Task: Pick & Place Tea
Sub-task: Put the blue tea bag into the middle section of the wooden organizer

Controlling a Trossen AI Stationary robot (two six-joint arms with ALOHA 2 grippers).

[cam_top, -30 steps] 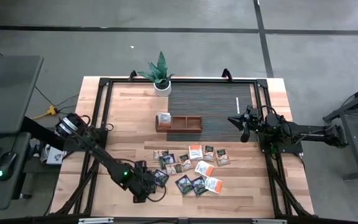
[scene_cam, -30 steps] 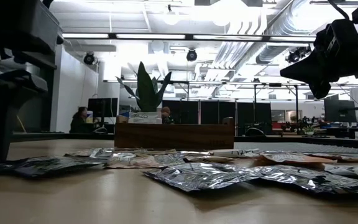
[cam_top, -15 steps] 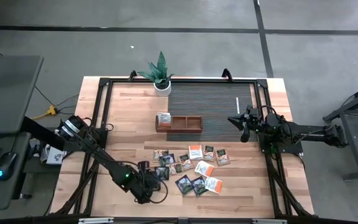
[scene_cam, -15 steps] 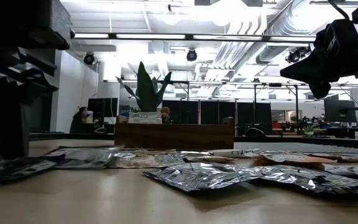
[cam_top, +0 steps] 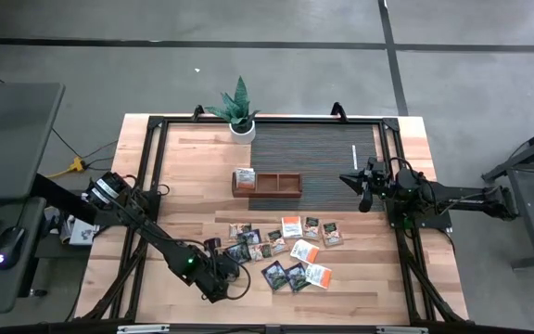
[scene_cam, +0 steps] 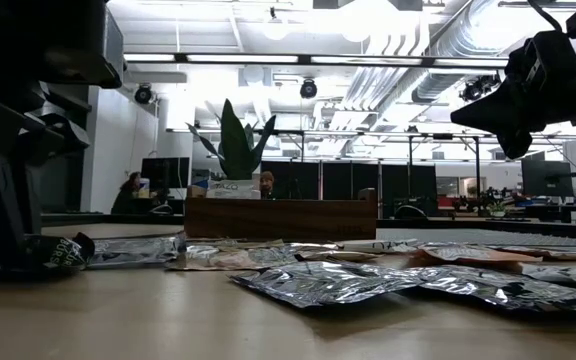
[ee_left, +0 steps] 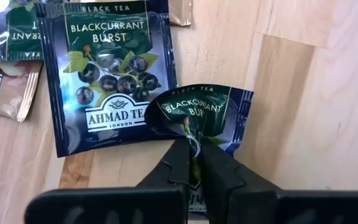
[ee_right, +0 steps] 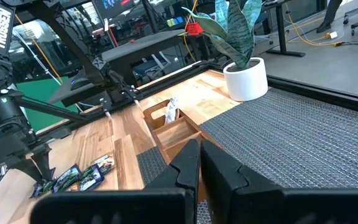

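Several tea sachets [cam_top: 290,250] lie flat and scattered on the near half of the wooden table, some dark, some white-and-orange. My left gripper [ee_left: 194,144] points steeply down at the cluster's left end and is shut on a dark blue blackcurrant sachet [ee_left: 197,109]. A like sachet [ee_left: 107,74] lies flat beside it. The brown wooden tray [cam_top: 267,184] sits mid-table with one sachet [cam_top: 244,176] standing in its left compartment. My right gripper [cam_top: 363,197] hangs shut and level above the dark mat on the right, holding nothing. My left gripper pinches the blackcurrant sachet at a raised fold near its middle [ee_left: 193,134] between its two fingertips, coming from above and slanting down. The foil is buckled up into a crumpled hump around the fingers. The sachet's outer edges [scene_cam: 63,250] still rest on the table.
A potted plant [cam_top: 239,116] stands at the far edge. The dark ribbed mat [cam_top: 318,158] covers the far right part of the table. Black frame rails [cam_top: 151,176] run along the table's sides. Bare wood lies left of and in front of the sachets.
My left gripper has shut on the blackcurrant sachet and has rolled a little about its own axis, staying in place. The sachet, flat on the table before, has buckled up between the fingers with its edge curled.
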